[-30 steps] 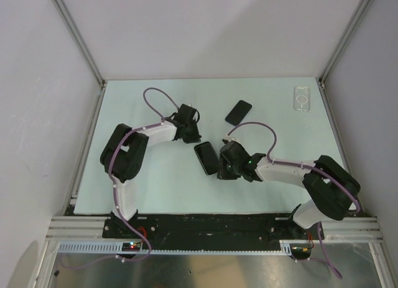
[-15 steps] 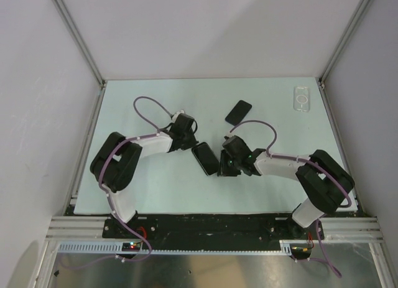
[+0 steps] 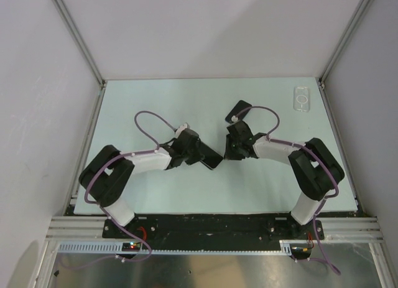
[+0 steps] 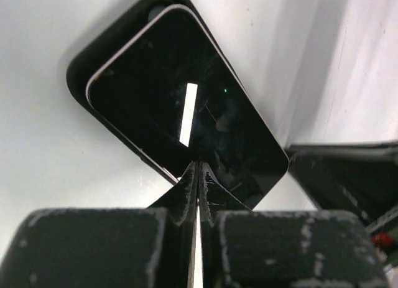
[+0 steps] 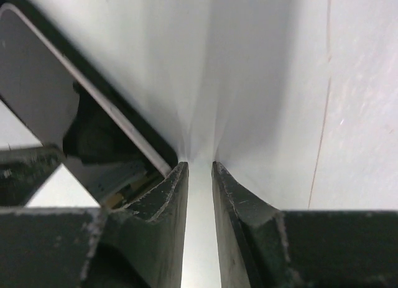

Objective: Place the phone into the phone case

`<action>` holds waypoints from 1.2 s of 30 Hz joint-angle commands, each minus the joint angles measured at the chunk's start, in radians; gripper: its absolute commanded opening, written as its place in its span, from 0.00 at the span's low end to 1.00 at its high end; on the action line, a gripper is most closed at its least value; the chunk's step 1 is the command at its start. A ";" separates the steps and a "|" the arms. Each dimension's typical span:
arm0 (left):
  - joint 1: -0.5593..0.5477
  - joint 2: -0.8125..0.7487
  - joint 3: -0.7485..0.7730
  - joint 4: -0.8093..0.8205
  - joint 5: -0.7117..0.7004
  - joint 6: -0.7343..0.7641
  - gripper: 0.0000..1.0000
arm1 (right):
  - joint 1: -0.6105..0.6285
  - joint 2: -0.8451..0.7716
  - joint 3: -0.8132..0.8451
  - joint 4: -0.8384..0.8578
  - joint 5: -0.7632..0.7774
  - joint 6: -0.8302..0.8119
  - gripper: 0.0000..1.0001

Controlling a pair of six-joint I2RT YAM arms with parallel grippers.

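Over the last second the left gripper [image 4: 198, 176] has closed, its fingers now pressed together at the near edge of the phone [image 4: 186, 107]; whether they pinch that edge I cannot tell. The phone has slid and turned a little on the table [image 3: 155, 107] between the two arms. The right gripper [image 5: 199, 170] has its fingers slightly apart and empty, just beside the phone. The case [image 3: 302, 99] lies right under the phone, which is partly in it but not yet fully seated
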 commanded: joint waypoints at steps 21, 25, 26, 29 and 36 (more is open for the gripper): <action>0.243 0.071 0.171 -0.110 -0.046 0.150 0.10 | 0.004 -0.131 -0.158 0.110 0.036 0.086 0.27; 0.253 0.154 0.223 -0.110 0.000 0.163 0.09 | 0.023 -0.113 -0.174 0.172 -0.010 0.131 0.25; 0.253 0.164 0.226 -0.110 0.012 0.161 0.09 | 0.025 -0.106 -0.174 0.188 -0.022 0.142 0.25; 0.251 0.187 0.221 -0.109 0.035 0.158 0.08 | 0.025 -0.089 -0.173 0.216 -0.041 0.165 0.25; 0.227 0.176 0.172 -0.095 0.080 0.149 0.07 | 0.024 -0.071 -0.167 0.276 -0.043 0.192 0.25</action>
